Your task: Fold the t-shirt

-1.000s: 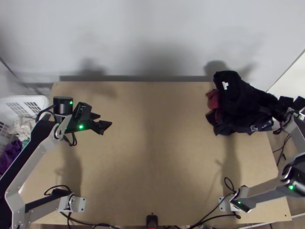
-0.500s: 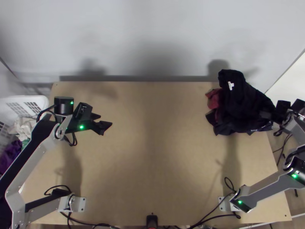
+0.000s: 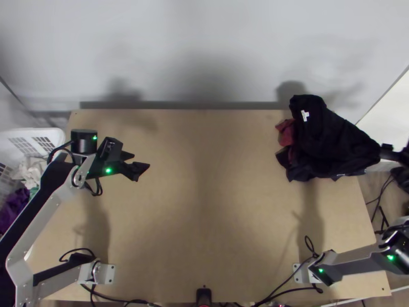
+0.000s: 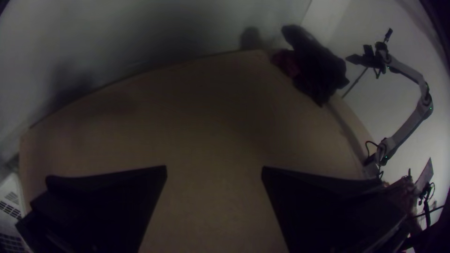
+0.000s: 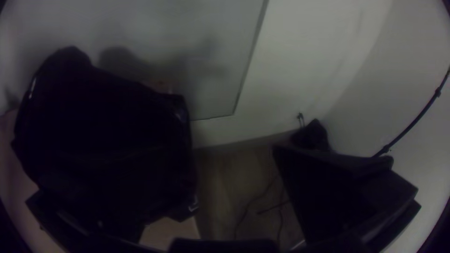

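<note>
White plastic basket with holes (image 3: 55, 135), by light wooden table (image 3: 204, 204). Inside: crumpled white cloth (image 3: 31, 171), purple cloth (image 3: 14, 204), bit of green cloth (image 3: 33, 192).

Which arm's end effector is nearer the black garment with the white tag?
Right. The right end effector is close beside the black garment, at its outer side; the left end effector is across the table, over its left part.
</note>
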Motion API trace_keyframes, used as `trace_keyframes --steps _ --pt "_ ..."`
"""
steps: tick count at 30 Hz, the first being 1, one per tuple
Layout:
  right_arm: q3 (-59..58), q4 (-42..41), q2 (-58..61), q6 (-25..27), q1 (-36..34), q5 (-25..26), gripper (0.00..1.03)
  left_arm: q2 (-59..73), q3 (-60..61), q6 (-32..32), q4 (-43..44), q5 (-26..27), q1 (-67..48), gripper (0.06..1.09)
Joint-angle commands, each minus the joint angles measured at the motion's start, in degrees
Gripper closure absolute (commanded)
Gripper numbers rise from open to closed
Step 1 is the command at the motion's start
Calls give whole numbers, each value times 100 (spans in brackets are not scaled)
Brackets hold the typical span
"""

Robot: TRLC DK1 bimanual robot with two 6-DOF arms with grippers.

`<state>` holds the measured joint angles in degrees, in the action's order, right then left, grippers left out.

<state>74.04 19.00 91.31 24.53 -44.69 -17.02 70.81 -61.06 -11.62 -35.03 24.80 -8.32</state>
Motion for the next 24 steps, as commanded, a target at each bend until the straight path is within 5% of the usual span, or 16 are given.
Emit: trace_keyframes --steps 1,4,8,9,18,24 --pt "295 42 -333 -133 -40 -21 13 -102 50 10 -13 -19 14 10" --pt "418 59 -474 -696 698 -21 32 -111 76 2 -13 -28 32 10" --pt "348 -565 -342 -1241 1893 -12 93 -102 120 2 -4 -71 49 10" --pt "269 -872 -227 -1434 2104 -12 100 -102 147 2 -4 -80 49 10" --pt "805 -1118 1276 -2199 2632 -548 100 -348 375 -25 -13 -133 260 10" --pt "691 -1118 1188 -2568 2939 -777 100 -436 569 -7 5 -142 269 10"
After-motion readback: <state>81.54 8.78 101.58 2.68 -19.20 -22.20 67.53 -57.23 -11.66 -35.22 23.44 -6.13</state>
